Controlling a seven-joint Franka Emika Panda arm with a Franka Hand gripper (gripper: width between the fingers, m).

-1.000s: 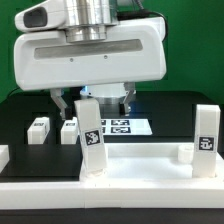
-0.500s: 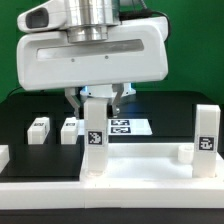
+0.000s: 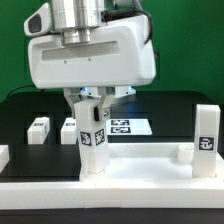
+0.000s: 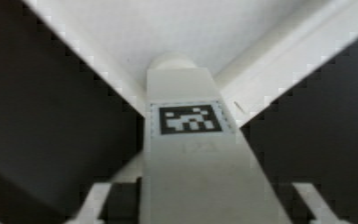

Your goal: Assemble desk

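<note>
My gripper (image 3: pixel 88 100) is closed narrow on the upper end of one leg (image 3: pixel 92 142); that leg stands on the desk top (image 3: pixel 140 165) at its corner on the exterior view's left; second leg (image 3: pixel 206 140) upright at the right corner; two spare legs (image 3: pixel 38 127) sit behind on the black table (image 3: pixel 170 105).

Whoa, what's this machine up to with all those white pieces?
A robot arm is putting together a small white desk. Its gripper is clamped on a tagged leg that stands on the desk top, near the corner at the exterior view's left. A second leg stands at the right end. A third leg and a fourth leg sit untouched on the black table behind.
</note>
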